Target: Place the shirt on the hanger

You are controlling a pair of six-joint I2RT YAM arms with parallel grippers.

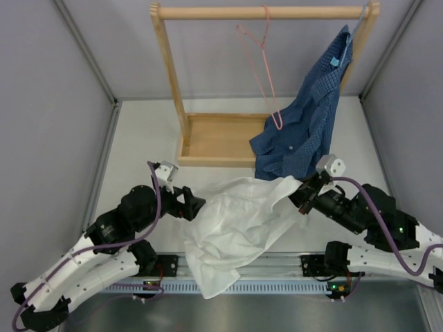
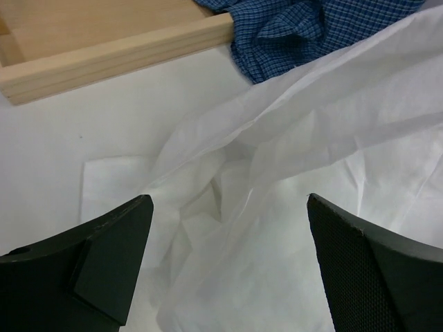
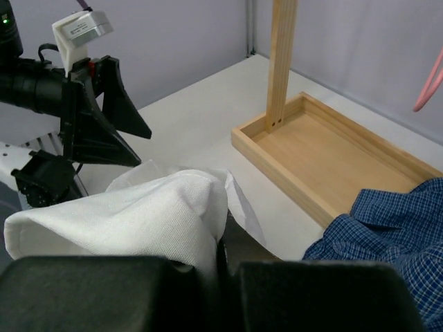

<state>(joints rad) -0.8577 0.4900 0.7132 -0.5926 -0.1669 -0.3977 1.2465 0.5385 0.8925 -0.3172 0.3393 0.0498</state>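
R gripper [image 1: 297,195]: clamping large white thin-fabric shirt [image 1: 232,225] at its edge, prob. collar.
L gripper [image 2: 228,214]: gaping wide, shirt lying just ahead.
Thin pink wire hanger [image 1: 257,66]: hanging well behind, R gripper nearer.

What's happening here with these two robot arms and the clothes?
Two robot arms are working on getting the white shirt onto the pink hanger. The right gripper pinches one end of the shirt; the left gripper is open beside it. The hanger hangs bare on the wooden rail, near a blue checked shirt.
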